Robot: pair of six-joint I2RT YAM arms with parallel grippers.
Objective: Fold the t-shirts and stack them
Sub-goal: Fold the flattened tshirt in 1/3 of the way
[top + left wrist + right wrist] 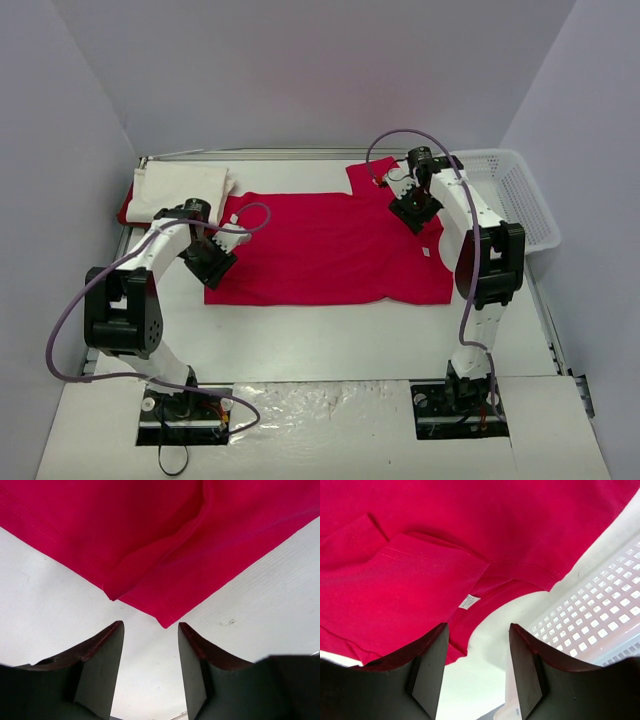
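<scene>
- We see a plain bright red short-sleeved cloth t-shirt (320, 250) spread flat in the middle of the white bench (330, 335), collar to the right, hem to the left.
- Our left hand (150, 624) hovers at the shirt's left edge. Its fingers are spread with nothing between them, and a cloth corner lies just beyond them.
- Our right hand (478, 625) hangs over the collar, near the white neck label (469, 601). Its fingers are also spread and hold nothing.
- A folded white cloth t-shirt (185, 190) lies at the far left on another red shirt (127, 210), of which only an edge shows.
- A white plastic lattice basket (520, 190) stands at the far right.
</scene>
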